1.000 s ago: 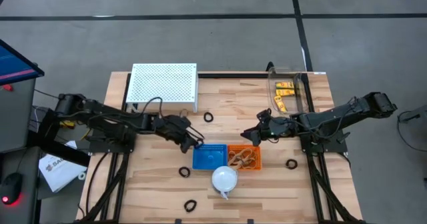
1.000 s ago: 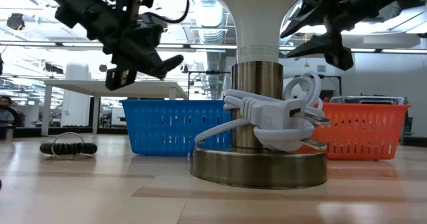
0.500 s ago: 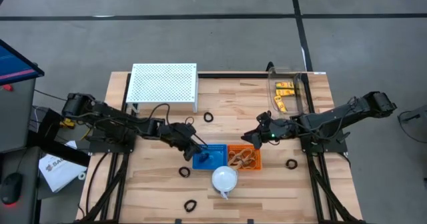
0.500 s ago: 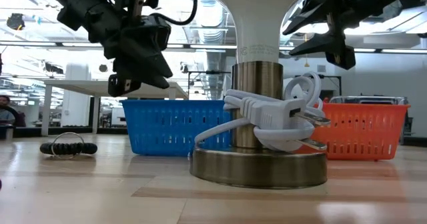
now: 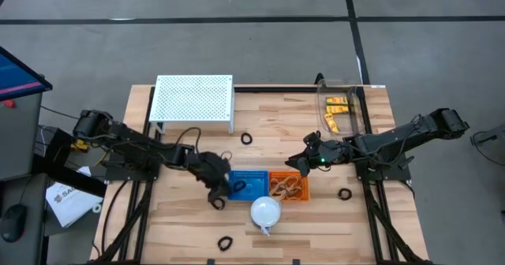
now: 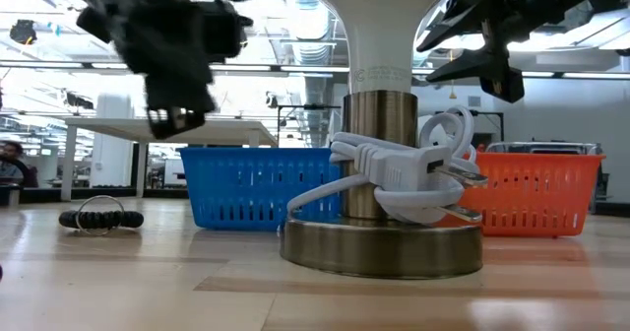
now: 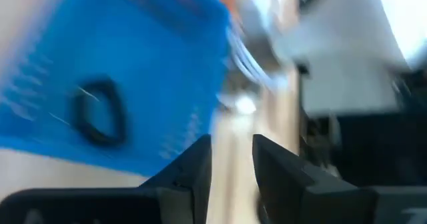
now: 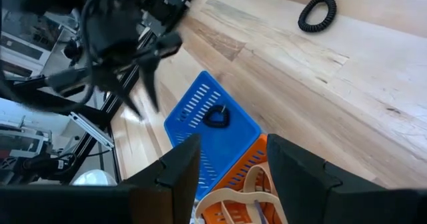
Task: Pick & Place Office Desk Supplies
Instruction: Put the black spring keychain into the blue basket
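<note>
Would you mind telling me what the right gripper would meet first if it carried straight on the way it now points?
Probably the blue basket, where a black ring lies; the right gripper is open and aims at it, though depth is unclear.

arms: two dark, slim, jointed, left arm (image 5: 134,143) and right arm (image 5: 394,140)
cables: black loops along the left arm
left gripper (image 7: 230,167): two black, flat, angular fingers
right gripper (image 8: 230,161): two black, blocky fingers
markings: yellow patch near left arm's base

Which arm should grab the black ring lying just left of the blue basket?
Left, probably. Its claw hangs open almost over that small black ring beside the blue plastic basket; the right claw hovers open beyond the orange plastic basket.
</note>
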`<state>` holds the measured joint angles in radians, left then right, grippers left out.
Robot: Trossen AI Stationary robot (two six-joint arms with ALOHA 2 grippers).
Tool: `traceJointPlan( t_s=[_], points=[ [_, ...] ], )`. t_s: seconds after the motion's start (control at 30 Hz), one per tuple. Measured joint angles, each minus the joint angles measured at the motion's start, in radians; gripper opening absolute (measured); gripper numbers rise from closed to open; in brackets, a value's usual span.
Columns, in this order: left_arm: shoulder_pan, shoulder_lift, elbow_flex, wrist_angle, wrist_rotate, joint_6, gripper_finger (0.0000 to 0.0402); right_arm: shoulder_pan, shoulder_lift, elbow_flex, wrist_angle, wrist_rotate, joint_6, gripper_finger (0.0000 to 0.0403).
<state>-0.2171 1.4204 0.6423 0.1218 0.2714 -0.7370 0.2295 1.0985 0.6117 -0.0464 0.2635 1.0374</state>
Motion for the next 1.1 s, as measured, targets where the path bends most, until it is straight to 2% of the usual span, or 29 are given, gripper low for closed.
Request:
traceJointPlan(
  t_s=[0.1,0.23,0.43,0.57,0.77,1.0,1.1],
  points=[
    [-0.032,-0.015,0.0,-0.048,0.038,-0.003,0.0101,0.0,0.0,0.0,0.002,-0.001,0.009,0.0168],
    [-0.065,-0.037,0.001,-0.093,0.026,-0.008,0.0102,0.011,0.0,0.0,0.009,-0.001,0.01,0.0168],
    [-0.123,-0.038,0.001,-0.107,-0.042,-0.01,0.0098,0.021,0.002,0.0,0.008,-0.001,0.01,0.0168],
    [-0.159,-0.038,0.001,-0.117,-0.128,-0.041,0.0096,0.021,0.002,0.0,0.006,-0.001,0.01,0.0168],
    [-0.208,-0.038,0.0,-0.245,-0.241,-0.114,0.0096,0.021,0.002,0.0,0.002,-0.001,0.018,0.0168],
    [-0.244,-0.038,0.0,-0.263,-0.313,-0.108,0.0096,0.021,0.002,0.0,-0.005,-0.004,0.013,0.0168],
    [-0.258,-0.037,0.0,-0.258,-0.32,-0.051,0.0096,0.021,0.002,0.0,-0.005,-0.004,0.013,0.0168]
  ],
)
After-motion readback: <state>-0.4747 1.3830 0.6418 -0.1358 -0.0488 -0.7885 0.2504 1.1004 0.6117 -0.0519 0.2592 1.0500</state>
